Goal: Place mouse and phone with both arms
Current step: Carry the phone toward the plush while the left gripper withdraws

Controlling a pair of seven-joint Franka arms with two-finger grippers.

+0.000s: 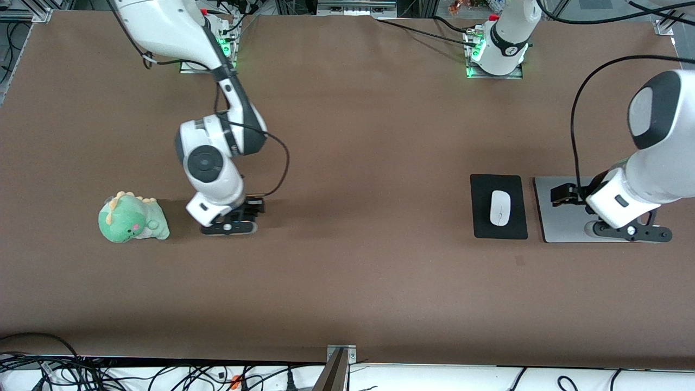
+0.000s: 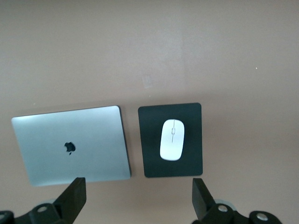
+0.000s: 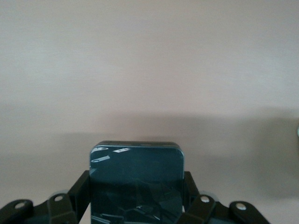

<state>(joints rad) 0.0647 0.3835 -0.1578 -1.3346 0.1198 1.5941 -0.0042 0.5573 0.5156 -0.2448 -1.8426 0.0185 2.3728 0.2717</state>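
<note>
The white mouse [image 1: 500,207] lies on a black mouse pad [image 1: 480,217] toward the left arm's end of the table; it also shows in the left wrist view [image 2: 172,139]. My left gripper [image 1: 630,232] hangs open and empty above a closed silver laptop [image 1: 564,217], with its fingers [image 2: 74,193] wide apart. My right gripper [image 1: 231,224] is low over the table toward the right arm's end. It is shut on the black phone [image 3: 135,170], one finger [image 3: 80,189] on each long side. The gripper hides the phone in the front view.
A green dinosaur plush [image 1: 130,218] sits beside the right gripper, toward the right arm's end. The laptop [image 2: 70,144] lies beside the mouse pad [image 2: 191,140]. Bare brown table stretches between the two grippers.
</note>
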